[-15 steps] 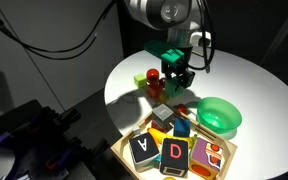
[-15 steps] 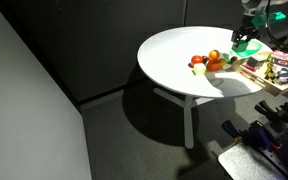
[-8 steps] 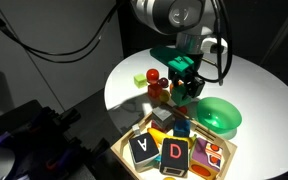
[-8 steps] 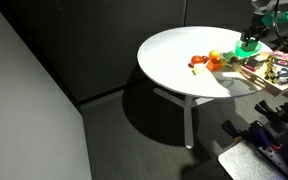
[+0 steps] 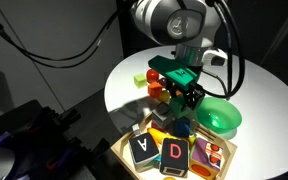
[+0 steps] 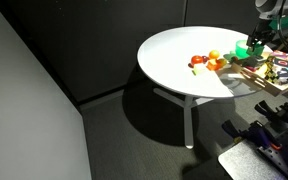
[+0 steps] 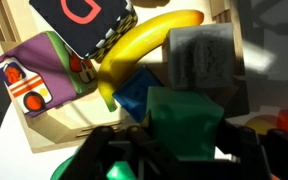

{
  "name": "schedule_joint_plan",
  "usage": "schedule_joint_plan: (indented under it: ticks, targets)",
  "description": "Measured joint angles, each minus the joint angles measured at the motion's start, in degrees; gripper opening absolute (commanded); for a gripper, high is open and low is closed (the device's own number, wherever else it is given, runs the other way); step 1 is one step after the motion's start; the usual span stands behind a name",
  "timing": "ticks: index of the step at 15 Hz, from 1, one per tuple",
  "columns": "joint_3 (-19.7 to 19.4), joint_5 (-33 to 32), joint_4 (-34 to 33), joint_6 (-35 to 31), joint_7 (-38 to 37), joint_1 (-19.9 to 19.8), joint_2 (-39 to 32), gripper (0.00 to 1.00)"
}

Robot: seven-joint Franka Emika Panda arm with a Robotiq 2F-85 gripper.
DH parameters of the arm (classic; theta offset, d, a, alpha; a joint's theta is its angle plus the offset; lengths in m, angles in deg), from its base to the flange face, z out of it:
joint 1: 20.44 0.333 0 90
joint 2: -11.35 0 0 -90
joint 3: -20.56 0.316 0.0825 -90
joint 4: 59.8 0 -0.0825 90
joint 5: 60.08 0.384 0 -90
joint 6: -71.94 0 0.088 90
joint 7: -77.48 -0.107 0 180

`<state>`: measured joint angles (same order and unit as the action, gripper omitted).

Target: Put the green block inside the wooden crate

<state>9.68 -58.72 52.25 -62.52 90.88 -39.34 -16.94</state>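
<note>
My gripper (image 5: 187,95) is shut on the green block (image 7: 184,122) and holds it just above the edge of the wooden crate (image 5: 136,162). In the wrist view the block fills the space between the dark fingers (image 7: 174,150). Below it lie a blue block (image 7: 136,95), a grey block (image 7: 199,58) and a yellow banana (image 7: 144,45) inside the crate (image 7: 74,118). The gripper also shows in an exterior view (image 6: 255,42), over the crate (image 6: 269,78) at the table's right edge.
The crate holds letter cubes marked A (image 5: 144,148) and D (image 5: 175,152). A green bowl (image 5: 220,116) stands beside the crate. Red and orange toys (image 5: 154,82) lie on the round white table (image 5: 244,80). A dark wall surrounds the table.
My gripper has moved with the green block away from the toy cluster toward the crate and now hangs over its edge.
</note>
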Motion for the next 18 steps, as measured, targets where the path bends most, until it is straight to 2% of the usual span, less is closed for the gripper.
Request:
schedule_joint_plan:
  ticks: [18]
  targets:
    - [-1.67,-2.44,1.58,-1.23,4.88,-2.17,-0.21,0.25]
